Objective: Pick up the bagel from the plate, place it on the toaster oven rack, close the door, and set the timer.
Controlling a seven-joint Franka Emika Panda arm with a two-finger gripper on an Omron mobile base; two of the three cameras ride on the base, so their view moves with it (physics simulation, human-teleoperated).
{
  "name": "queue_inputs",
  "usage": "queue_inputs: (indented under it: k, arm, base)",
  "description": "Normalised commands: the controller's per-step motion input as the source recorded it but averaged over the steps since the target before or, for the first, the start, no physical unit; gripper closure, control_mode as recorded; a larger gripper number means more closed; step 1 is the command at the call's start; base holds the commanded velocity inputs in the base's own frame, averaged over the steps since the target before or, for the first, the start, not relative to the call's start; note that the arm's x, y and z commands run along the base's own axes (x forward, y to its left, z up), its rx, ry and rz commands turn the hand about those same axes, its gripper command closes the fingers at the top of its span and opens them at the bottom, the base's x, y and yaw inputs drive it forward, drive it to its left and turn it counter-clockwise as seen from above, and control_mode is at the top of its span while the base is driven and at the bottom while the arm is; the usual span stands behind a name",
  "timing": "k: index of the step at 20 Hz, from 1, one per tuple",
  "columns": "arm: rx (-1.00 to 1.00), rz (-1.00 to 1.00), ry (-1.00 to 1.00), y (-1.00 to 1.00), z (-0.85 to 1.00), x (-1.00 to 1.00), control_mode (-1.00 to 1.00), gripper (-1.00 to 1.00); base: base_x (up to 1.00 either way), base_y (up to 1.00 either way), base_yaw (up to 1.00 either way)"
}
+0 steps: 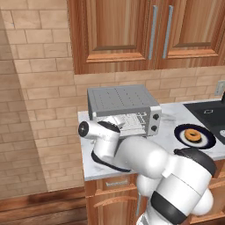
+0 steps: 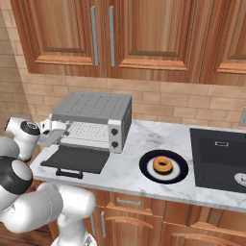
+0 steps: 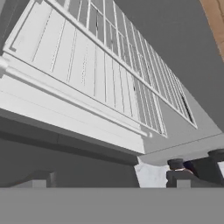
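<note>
The bagel (image 2: 163, 165) lies on the dark plate (image 2: 144, 168) on the counter, right of the toaster oven (image 2: 93, 106); both also show as the bagel (image 1: 192, 135) and the plate (image 1: 206, 141). The oven door (image 2: 74, 159) hangs open and flat, handle toward me. My gripper (image 2: 62, 130) is open and empty at the left of the oven mouth, just above the door, far from the bagel. In the hand view the gripper (image 3: 109, 180) looks along the light-grey toaster oven rack (image 3: 100, 65), which fills the cavity. My arm hides the door in the left base view.
A black sink (image 2: 218, 158) lies right of the plate. Two knobs (image 2: 115, 137) sit on the oven's right front panel. Wooden cabinets (image 2: 110, 33) hang above, and a brick wall (image 1: 39, 110) stands to the left of the counter.
</note>
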Motion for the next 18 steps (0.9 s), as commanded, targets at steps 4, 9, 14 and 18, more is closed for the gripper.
queue_inputs:
  k: [4,9,14,18]
  arm:
    - [0.0,0.03,0.0,0.0,-0.19,0.15,-1.0,-1.0]
    - [0.0,0.05,-0.06,0.0,-0.1,0.1,-1.0,-1.0]
    - [0.01,0.05,-0.07,-0.04,-0.01,0.01,-1.0,-1.0]
    - [0.03,0.03,-0.01,-0.14,0.0,0.0,-1.0,-1.0]
  base:
    - [0.0,0.0,0.0]
    - [0.0,0.0,0.0]
    - [0.0,0.0,0.0]
    - [0.0,0.0,0.0]
